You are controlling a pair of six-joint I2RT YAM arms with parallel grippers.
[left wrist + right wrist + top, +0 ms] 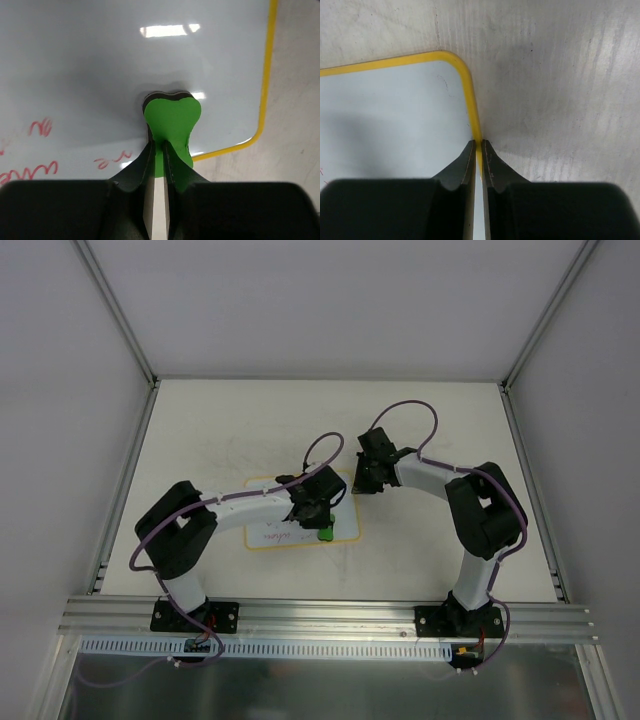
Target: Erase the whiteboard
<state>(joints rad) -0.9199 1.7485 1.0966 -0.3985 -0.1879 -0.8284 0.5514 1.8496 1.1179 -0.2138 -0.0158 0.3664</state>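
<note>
The overhead view alone shows the whole layout. A small flat white whiteboard [270,532] with rounded corners and a thin yellow rim lies just left of the frame's centre on the scuffed white tabletop [220,430]. Both black-and-white arms bend in over it. The left pincer [318,520] is over the board's lower right part, and the right pincer [365,483] is at its upper right corner.

The left wrist view gives what the overhead cannot. The left pincer [159,145] is clamped narrowly on a green bone-shaped eraser [172,120] with a dark pad underneath. The eraser's lobed end is set against the glossy whiteboard [100,60] at mid-frame. Red handwriting [40,127] sits at the lower left of this frame. The board surface in the upper half is bare, and its rounded corner curves at the lower right.

The right wrist view shows the right pincer [478,145] drawn nearly together, holding nothing between its fingers. Its tips sit right on the yellow rim [467,95] just below the whiteboard's [395,110] rounded corner. The board is to the left of the tips and bare tabletop [560,75] to the right. Whether the tips press on the rim cannot be told.
</note>
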